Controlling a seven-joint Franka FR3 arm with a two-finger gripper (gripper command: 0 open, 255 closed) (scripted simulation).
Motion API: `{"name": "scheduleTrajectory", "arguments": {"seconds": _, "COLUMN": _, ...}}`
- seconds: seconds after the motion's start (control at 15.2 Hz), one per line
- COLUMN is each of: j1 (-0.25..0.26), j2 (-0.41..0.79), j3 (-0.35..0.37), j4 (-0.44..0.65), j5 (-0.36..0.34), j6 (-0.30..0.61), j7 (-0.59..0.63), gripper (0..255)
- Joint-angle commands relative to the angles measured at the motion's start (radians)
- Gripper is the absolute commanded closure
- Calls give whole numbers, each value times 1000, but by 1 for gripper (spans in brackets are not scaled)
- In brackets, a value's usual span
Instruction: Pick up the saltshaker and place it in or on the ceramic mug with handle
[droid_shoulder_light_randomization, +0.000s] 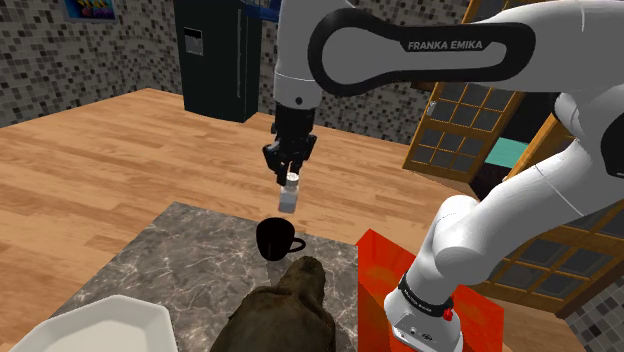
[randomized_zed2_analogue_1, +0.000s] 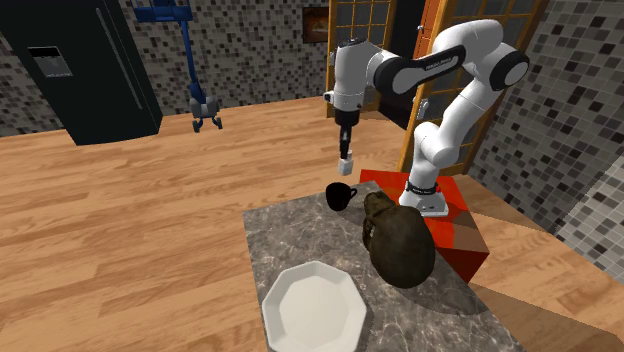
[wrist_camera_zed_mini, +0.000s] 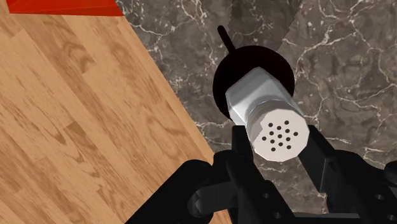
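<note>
A small grey saltshaker (droid_shoulder_light_randomization: 289, 194) with a perforated cap (wrist_camera_zed_mini: 280, 136) hangs in the air, clasped between the black fingers of my gripper (droid_shoulder_light_randomization: 289, 181). Directly beneath it stands a black mug with a handle (droid_shoulder_light_randomization: 276, 239) on the far edge of the marble tabletop (droid_shoulder_light_randomization: 160, 265). In the wrist view the saltshaker (wrist_camera_zed_mini: 264, 108) covers most of the mug's dark opening (wrist_camera_zed_mini: 224, 76), whose thin handle points away from the fingers (wrist_camera_zed_mini: 240, 162). In the second exterior view the saltshaker (randomized_zed2_analogue_1: 346, 160) hovers a short way above the mug (randomized_zed2_analogue_1: 338, 195).
A brown lumpy object (droid_shoulder_light_randomization: 290, 310) lies just in front of the mug. A white octagonal plate (randomized_zed2_analogue_1: 314, 306) sits nearer the table's front. The red stand (randomized_zed2_analogue_1: 460, 230) flanks the table. A black fridge (droid_shoulder_light_randomization: 218, 55) stands against the far wall.
</note>
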Motion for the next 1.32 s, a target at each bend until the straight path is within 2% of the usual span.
{"name": "scheduleTrajectory", "arguments": {"seconds": 0.0, "j1": 1, "j2": 1, "j3": 3, "j4": -27, "j5": 2, "j6": 29, "j7": -1, "gripper": 255}}
{"name": "scheduleTrajectory", "arguments": {"seconds": 0.79, "j1": 6, "j2": 24, "j3": 23, "j4": -177, "j5": 12, "j6": 202, "j7": -1, "gripper": 255}}
{"name": "scheduleTrajectory", "arguments": {"seconds": 1.25, "j1": 6, "j2": 24, "j3": 23, "j4": -177, "j5": 12, "j6": 202, "j7": -1, "gripper": 255}}
